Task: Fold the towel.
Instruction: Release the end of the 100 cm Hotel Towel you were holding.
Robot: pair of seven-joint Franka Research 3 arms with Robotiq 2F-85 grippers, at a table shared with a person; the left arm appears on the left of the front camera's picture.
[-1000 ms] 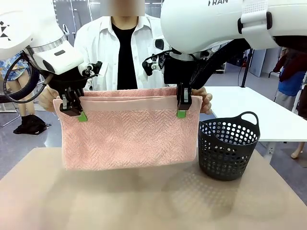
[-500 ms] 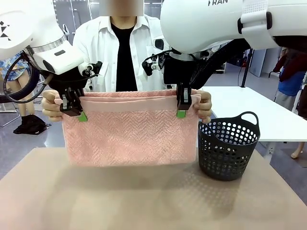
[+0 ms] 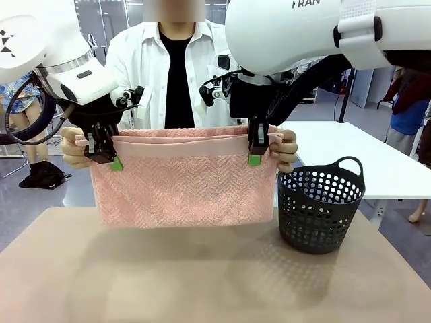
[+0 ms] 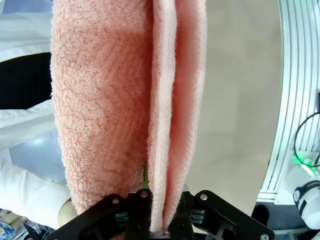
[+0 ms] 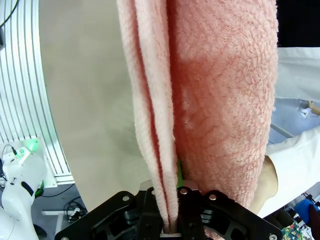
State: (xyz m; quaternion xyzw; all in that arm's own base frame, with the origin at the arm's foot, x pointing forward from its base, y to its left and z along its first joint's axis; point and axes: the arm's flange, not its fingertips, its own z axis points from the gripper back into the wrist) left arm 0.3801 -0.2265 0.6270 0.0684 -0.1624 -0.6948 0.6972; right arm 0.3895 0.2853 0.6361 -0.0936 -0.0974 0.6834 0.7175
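Well, the towel [image 3: 182,178] hangs in the air above the tabletop [image 3: 202,282], stretched out flat and level between the two arms, its lower edge clear of the surface. The left tool [image 3: 114,161] is clamped shut on the top border near one end and the right tool [image 3: 254,158] is clamped shut on it near the other. That looks deliberate: two pinch points well apart hold the cloth taut enough that the layers fall straight instead of bunching. From the left wrist, the left tool's [image 4: 157,227] jaws have two smooth border strips pressed together between them, with a thicker fluffy layer lying against the outside. The right wrist shows the same at the right tool [image 5: 170,225], so the cloth appears already doubled, its edges matched at the top. The person across the tabletop has one hand [image 3: 73,145] just outside the left tool and the other hand [image 3: 286,148] just outside the right one, both gripping the rear layer at the corners. I take that as steadying the back fold so it lines up with the front. A black basket [image 3: 320,208] stands on the tabletop near the towel's right end; whether the two touch I cannot tell. My guess is it waits there for the folded cloth.
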